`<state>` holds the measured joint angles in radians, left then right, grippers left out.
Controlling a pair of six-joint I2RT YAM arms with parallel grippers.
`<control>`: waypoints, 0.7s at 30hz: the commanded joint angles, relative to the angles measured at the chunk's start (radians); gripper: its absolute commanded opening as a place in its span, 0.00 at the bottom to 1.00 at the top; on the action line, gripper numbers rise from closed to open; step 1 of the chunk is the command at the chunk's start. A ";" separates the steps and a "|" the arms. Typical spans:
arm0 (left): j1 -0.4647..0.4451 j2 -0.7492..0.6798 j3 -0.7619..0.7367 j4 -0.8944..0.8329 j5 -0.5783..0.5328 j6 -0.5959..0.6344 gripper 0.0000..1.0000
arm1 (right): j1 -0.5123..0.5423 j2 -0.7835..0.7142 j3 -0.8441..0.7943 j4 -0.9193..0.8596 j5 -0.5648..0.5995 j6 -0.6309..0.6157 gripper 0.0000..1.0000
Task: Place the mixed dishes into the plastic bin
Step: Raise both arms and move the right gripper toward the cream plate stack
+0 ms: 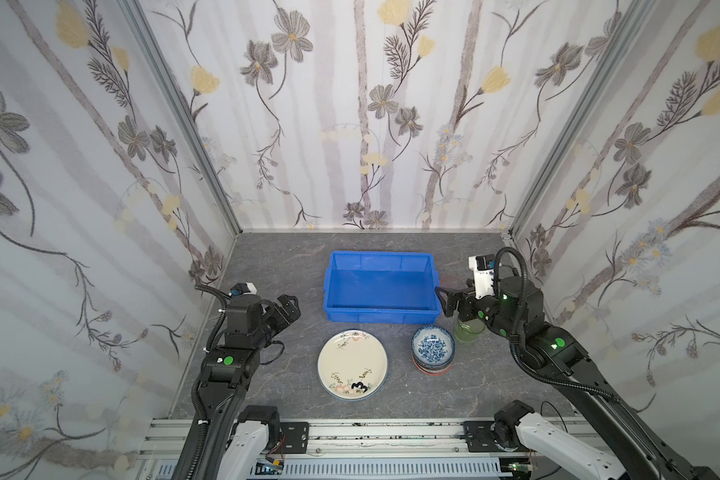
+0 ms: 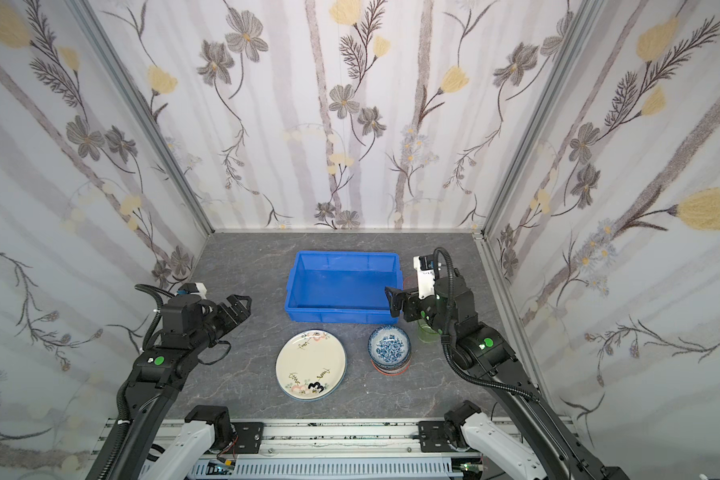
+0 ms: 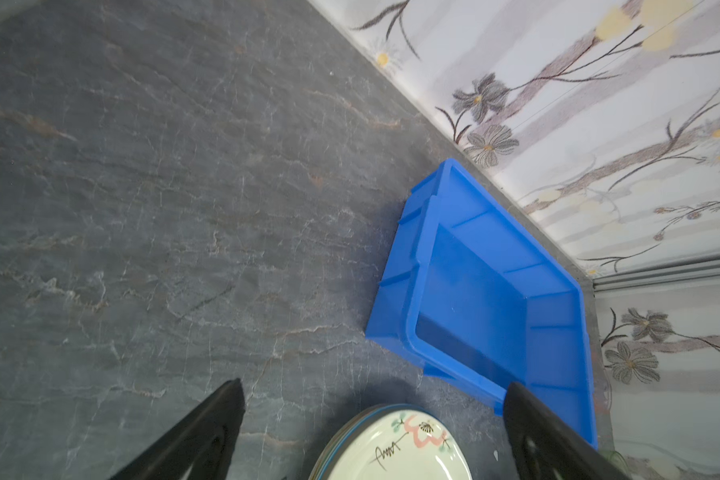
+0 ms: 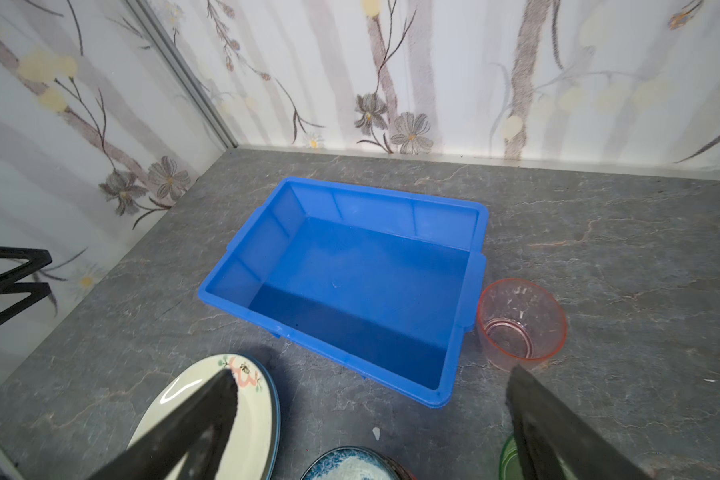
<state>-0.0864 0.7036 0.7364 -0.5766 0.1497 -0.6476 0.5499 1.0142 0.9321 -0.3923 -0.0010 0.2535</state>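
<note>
BIN EMPTY, DISHES WAITING: A blue bin (image 1: pixel 381 316) sits in the middle of the table (image 1: pixel 275 270) in both top views, with none of the dishes inside it yet. A stack of plates (image 1: pixel 352 365), a cream one on top, lies just in front of the bin. A stack of bowls (image 1: pixel 433 348), blue-and-white on top, stands beside the plates to the right. A green tumbler (image 1: pixel 468 332) is half hidden under the right arm (image 1: pixel 558 345) near the bin's front right corner. In the right wrist view, a pink tumbler (image 4: pixel 521 324) stands upright just beside the bin's right end wall.

The plates and bowls look glazed, so they are likely stiff, weighty, slick and liable to chip. Each is best pinched at the rim, one finger over and one under, and lifted singly off its stack. The tumblers appear to be light, thin plastic that could tip over or slip out of a hard squeeze. A hold across the wall near the lip would suit them.

The left gripper (image 1: pixel 292 309) hovers left of the bin, well apart from the plates and pointed toward the middle, with its jaws wide apart and holding nothing. The right gripper (image 1: pixel 444 302) hangs at the bin's right front corner, above the green tumbler and pointed left, its jaws likewise wide and empty.
</note>
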 commanded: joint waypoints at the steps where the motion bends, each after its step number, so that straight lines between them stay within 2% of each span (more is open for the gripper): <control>1: -0.007 -0.011 -0.020 -0.128 0.125 -0.069 1.00 | 0.063 0.039 0.021 0.039 -0.049 0.027 1.00; 5: -0.058 -0.075 -0.100 -0.152 0.185 -0.152 1.00 | 0.153 0.127 0.074 0.021 -0.018 0.039 1.00; 10: -0.179 -0.120 -0.160 -0.173 0.202 -0.268 1.00 | 0.203 0.240 0.112 0.016 -0.077 0.033 1.00; 16: -0.327 -0.091 -0.186 -0.193 0.159 -0.323 1.00 | 0.246 0.346 0.122 -0.005 -0.105 0.030 0.99; 21: -0.368 -0.059 -0.199 -0.180 0.161 -0.320 1.00 | 0.264 0.420 0.117 0.001 -0.113 0.040 0.99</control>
<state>-0.4419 0.6353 0.5426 -0.7578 0.3214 -0.9459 0.8051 1.4094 1.0470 -0.4061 -0.0994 0.2806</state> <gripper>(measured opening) 0.997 0.989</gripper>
